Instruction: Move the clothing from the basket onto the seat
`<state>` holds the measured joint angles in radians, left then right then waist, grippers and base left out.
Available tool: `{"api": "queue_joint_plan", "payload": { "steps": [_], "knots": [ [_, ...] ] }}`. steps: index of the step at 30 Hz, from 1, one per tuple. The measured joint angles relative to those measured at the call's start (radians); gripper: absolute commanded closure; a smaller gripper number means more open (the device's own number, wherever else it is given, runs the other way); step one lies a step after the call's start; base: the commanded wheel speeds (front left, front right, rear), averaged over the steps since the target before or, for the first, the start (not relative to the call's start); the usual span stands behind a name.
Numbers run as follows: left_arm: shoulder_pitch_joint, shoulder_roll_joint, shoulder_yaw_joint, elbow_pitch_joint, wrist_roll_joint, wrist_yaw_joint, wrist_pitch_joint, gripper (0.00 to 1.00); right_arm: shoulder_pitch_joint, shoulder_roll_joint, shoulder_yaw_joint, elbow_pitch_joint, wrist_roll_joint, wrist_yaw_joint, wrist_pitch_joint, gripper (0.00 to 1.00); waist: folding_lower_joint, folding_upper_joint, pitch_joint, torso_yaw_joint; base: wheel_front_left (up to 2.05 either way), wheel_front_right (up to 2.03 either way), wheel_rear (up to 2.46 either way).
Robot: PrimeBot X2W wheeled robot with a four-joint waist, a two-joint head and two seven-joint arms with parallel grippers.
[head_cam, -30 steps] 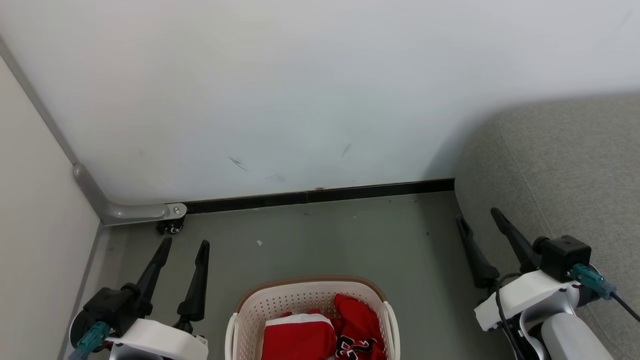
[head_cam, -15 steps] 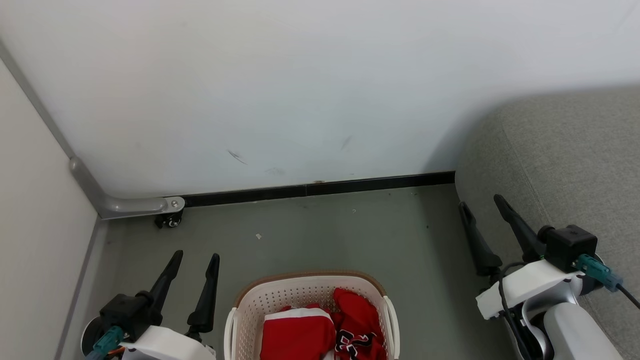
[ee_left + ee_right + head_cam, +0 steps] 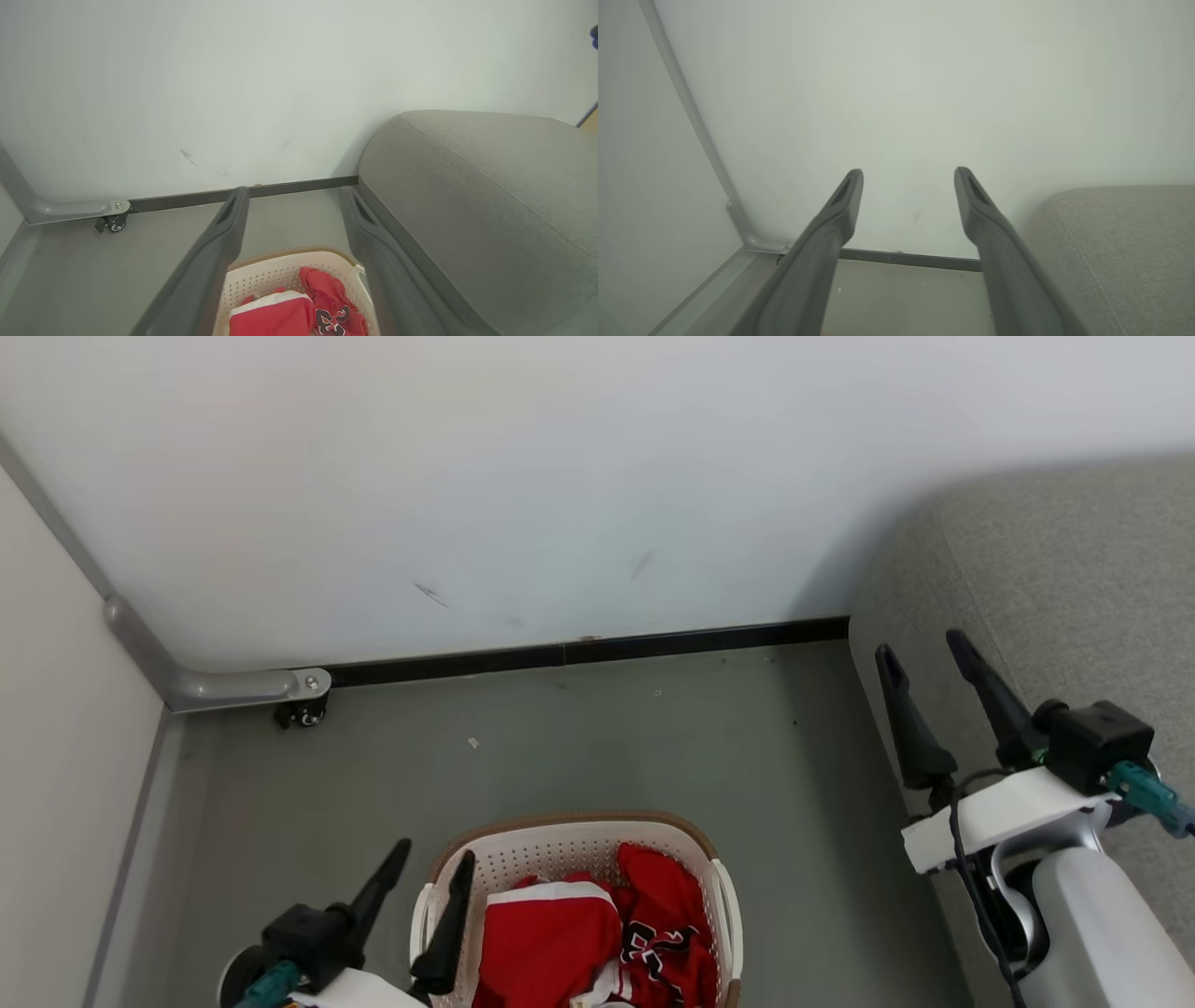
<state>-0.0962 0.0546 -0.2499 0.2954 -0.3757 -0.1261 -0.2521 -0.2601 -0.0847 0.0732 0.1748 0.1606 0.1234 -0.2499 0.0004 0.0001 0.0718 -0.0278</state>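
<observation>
The cream basket [image 3: 571, 823] with a brown rim stands on the floor at the bottom middle. In it lie the clothing: a plain red garment with a white band [image 3: 541, 947] and a red jersey with block lettering [image 3: 665, 938]. My left gripper [image 3: 434, 849] is open beside the basket's left rim, its right finger over that rim. The left wrist view looks down between its open fingers [image 3: 293, 191] at the basket [image 3: 280, 275] and the clothing [image 3: 275, 315]. My right gripper [image 3: 919, 644] is open and empty in front of the grey seat [image 3: 1074, 588], which also shows past the open right gripper [image 3: 909, 171].
A white wall with a black baseboard [image 3: 579, 653] closes the back. A grey metal bracket with a small caster [image 3: 297, 709] sits at the back left by a pale side panel [image 3: 56, 756]. Grey floor [image 3: 607, 747] lies between the basket and the wall.
The head camera has tilted down, so the scene sits higher in the picture. My left gripper has moved right to the basket's left rim. My right gripper has risen a little beside the seat.
</observation>
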Motion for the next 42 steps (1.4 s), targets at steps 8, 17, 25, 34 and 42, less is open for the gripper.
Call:
{"api": "queue_joint_plan", "payload": {
  "steps": [8, 17, 25, 34, 42],
  "knots": [
    [-0.044, -0.001, -0.105, 0.046, -0.012, 0.000, 0.000, 0.00, -0.051, 0.000, 0.001, -0.021, -0.020, 0.000, -0.001, 0.00, 0.0000, 0.0000, 0.054, -0.009, 0.00, 0.00, 0.00],
    [-0.114, 0.000, -0.203, 0.119, -0.023, 0.000, 0.002, 0.00, -0.123, 0.001, 0.006, -0.052, -0.021, 0.000, -0.001, 0.00, 0.0000, 0.0000, 0.132, -0.021, 0.00, 0.00, 0.00],
    [-0.202, 0.000, -0.238, 0.205, -0.050, 0.000, 0.028, 0.00, -0.189, 0.002, 0.015, -0.079, -0.021, 0.000, -0.001, 0.00, -0.0001, 0.0000, 0.216, -0.034, 0.00, 0.00, 0.00],
    [-0.305, -0.003, -0.249, 0.301, -0.079, 0.000, 0.069, 0.00, -0.257, 0.006, 0.019, -0.103, -0.021, 0.000, -0.002, 0.00, -0.0001, 0.0000, 0.315, -0.052, 0.00, 0.00, 0.00],
    [-0.387, 0.001, -0.267, 0.373, -0.083, 0.000, 0.102, 0.00, -0.307, 0.010, 0.033, -0.119, -0.021, 0.000, -0.002, 0.00, -0.0001, 0.0000, 0.401, -0.071, 0.00, 0.00, 0.00]
  ]
}}
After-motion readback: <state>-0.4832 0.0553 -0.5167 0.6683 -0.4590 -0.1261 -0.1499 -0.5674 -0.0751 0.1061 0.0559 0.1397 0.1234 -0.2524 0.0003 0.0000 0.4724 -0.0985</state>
